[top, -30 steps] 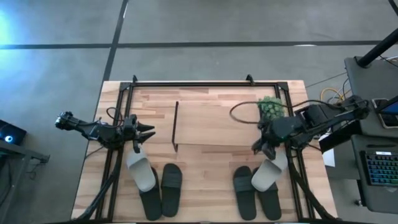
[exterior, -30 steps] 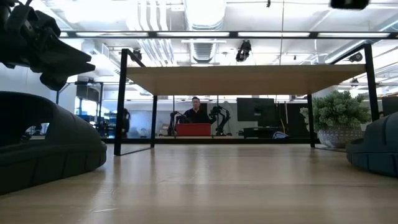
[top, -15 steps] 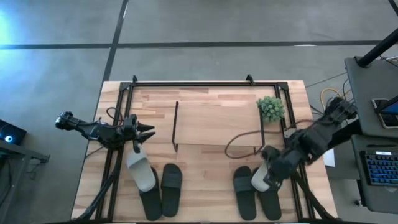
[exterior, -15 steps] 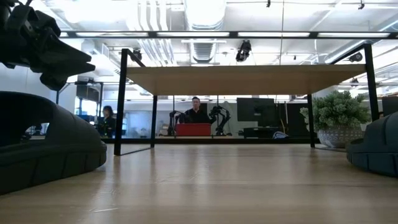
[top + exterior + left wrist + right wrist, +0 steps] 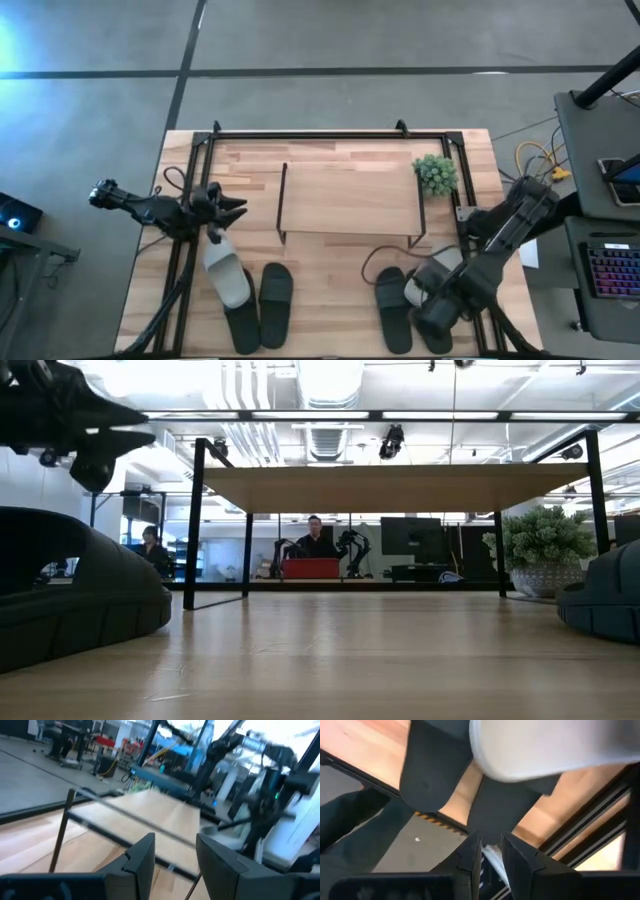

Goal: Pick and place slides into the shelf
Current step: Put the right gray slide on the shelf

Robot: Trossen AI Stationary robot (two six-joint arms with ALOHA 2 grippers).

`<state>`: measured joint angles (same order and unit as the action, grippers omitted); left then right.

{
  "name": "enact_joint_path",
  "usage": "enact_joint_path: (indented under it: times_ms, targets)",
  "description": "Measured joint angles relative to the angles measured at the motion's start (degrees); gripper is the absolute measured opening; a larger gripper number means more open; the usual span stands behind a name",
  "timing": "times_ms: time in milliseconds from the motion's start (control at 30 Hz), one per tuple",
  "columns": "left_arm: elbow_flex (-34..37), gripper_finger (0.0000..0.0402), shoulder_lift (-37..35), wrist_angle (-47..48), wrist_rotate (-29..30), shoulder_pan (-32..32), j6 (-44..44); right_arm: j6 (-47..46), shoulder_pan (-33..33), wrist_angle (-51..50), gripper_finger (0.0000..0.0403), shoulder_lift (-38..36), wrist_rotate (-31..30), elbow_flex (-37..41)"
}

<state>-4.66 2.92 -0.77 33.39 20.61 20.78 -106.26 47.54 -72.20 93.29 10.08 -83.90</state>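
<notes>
Here, the right pincer point(image 5: 437, 312) is held w/ fingers slightly apart, empty, directly over the right-hand slides point(image 5: 418, 290); a white one lies just ahead. The left pincer point(image 5: 228, 207), parted & empty, is poised beside the shelf point(image 5: 348, 200).

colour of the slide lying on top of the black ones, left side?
Light grey-white ribbed slide sandal, resting across a black slide sandal. Clearest in the high view.

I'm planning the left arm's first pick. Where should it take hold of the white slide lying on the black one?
Probably by the ribbed strap of the white slide, coming straight down from above. The slide lies tilted across a black slide, so its strap arches up clear, and the left pincer hangs open just behind it.
</notes>
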Motion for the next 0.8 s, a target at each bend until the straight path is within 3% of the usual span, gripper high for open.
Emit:
enact_joint_path:
  times_ms: [133, 333, 467, 800]
  targets:
    - [0.26, 0.0128, -0.02, -2.30, 0.00, 0.01, -0.07, 2.37, 0.59, 2.41, 0.0068, 3.46, 3.31, -0.26]
    - [0.62, 0.0128, -0.01, -2.18, 0.00, 0.00, -0.10, -3.51, 0.97, -10.44, 0.0076, 6.37, 2.73, -2.85]
    - [0.63, 0.0128, 0.00, -2.21, 0.00, 0.01, -0.12, -8.56, 1.74, -18.30, 0.0111, 6.58, 1.38, -3.60]
    - [0.63, 0.0128, -0.06, -3.78, 0.00, 0.01, -0.16, -11.51, 2.43, -17.83, 0.0206, 7.07, -6.76, 3.63]
